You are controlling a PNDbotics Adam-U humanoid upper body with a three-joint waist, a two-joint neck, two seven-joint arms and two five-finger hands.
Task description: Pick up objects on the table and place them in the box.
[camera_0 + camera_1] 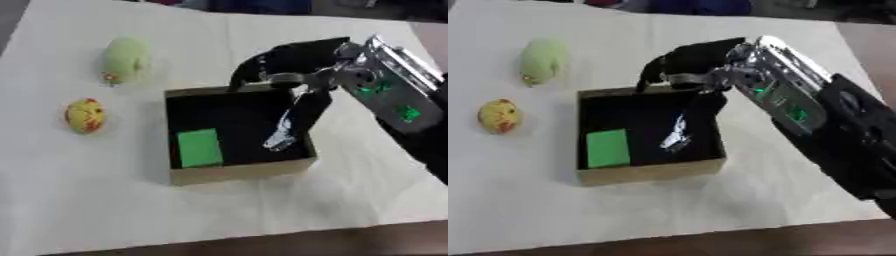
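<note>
A white cloth covers the table (87, 210), and near the front sits a brown cardboard box (241, 172) with a black inside. A flat green piece (199, 147) lies in the box, in its near left corner. To its right, there is the shiny silver tip of the robot's right thumb. The robot's right hand (293, 67) reaches in from the right side, over the back edge of the box. Its dark fingers (306, 117) reach left along the box's back edge, and I cannot tell if they are curled or straight. Left of the box, well apart from it, a small yellow toy (85, 115) with red marks lies on the cloth. Farther back on the left lies a pale green toy (124, 60) with a bit of red at its near end
</note>
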